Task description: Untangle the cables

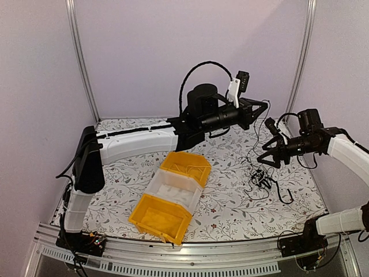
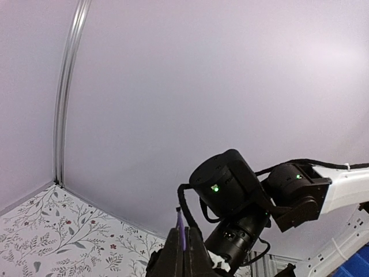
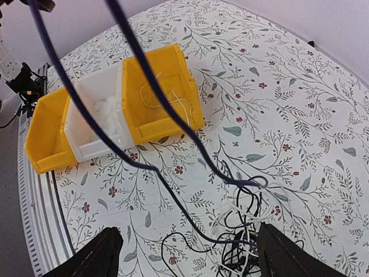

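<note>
The cables (image 1: 260, 175) lie in a small black and white tangle on the flowered cloth at the right. From the tangle (image 3: 248, 236) a dark purple cable (image 3: 196, 137) rises in two strands. My left gripper (image 1: 263, 107) is raised above the tangle. Its fingers are shut on the purple cable's end (image 2: 181, 222), which pokes out between the tips of the left gripper (image 2: 183, 231). My right gripper (image 1: 268, 154) hangs just above the tangle. In the right wrist view this gripper (image 3: 193, 259) is open wide, with nothing between its fingers.
Three bins stand in a diagonal row in the middle: a yellow one (image 1: 185, 158), a clear white one (image 1: 173, 199) and another yellow one (image 1: 158, 224). The far yellow bin (image 3: 167, 124) holds a thin pale wire (image 3: 180, 104). The right arm's black wrist (image 2: 230, 184) shows close in the left wrist view.
</note>
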Robot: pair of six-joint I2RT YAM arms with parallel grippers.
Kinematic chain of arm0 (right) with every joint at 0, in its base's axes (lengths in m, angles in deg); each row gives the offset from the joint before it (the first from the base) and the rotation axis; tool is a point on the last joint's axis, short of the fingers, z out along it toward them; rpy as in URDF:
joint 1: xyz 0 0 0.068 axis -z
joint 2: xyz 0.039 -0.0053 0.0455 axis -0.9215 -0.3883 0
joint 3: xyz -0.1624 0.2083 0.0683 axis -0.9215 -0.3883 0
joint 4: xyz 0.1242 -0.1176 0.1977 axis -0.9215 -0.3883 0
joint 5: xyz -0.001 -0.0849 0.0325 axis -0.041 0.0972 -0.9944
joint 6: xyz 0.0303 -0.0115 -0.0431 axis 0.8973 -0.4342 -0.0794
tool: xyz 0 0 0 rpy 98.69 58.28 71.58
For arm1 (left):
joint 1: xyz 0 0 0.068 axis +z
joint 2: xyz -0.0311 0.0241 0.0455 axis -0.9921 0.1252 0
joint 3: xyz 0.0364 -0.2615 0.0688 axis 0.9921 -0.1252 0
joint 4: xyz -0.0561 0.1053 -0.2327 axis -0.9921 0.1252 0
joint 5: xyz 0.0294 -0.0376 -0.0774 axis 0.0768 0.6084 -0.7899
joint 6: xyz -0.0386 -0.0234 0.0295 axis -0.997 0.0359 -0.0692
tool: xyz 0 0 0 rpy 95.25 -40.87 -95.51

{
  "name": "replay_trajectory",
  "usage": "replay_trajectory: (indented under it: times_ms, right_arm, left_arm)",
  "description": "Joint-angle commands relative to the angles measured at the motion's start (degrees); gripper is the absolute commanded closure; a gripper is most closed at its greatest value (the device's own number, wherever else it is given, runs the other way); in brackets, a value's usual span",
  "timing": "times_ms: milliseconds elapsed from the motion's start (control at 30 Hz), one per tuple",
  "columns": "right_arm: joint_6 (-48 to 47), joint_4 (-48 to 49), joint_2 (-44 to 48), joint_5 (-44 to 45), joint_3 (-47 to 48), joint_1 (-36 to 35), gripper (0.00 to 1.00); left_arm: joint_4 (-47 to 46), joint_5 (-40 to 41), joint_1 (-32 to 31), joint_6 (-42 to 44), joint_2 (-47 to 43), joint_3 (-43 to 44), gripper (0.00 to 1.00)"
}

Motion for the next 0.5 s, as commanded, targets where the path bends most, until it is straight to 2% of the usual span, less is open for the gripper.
replay_trajectory:
  times_ms: [0, 200, 333, 400, 467]
  right_arm:
    - [1.9, 14.8, -0.7, 2.4, -5.9, -0.3, 0.18]
    - [10.4, 31.1, -10.9, 3.1, -9.3, -0.8, 0.29]
    - [16.6, 36.2, -20.1, 5.3, -7.1, -0.9, 0.39]
    - [18.3, 36.8, -24.8, 5.6, -5.0, -0.9, 0.50]
    - [19.5, 36.4, -28.8, 4.8, -2.4, -0.9, 0.68]
  left_arm:
    - [0.8, 1.1, 0.6, -0.8, -3.3, -0.7, 1.00]
    - [2.0, 1.5, 0.6, -1.2, -4.2, -0.2, 1.00]
    - [4.3, 1.3, 0.5, -0.9, -4.9, 1.3, 1.00]
    - [5.9, 1.1, 0.6, -0.3, -5.1, 2.5, 1.00]
    - [7.4, 1.1, 0.6, 0.6, -5.5, 4.3, 1.00]
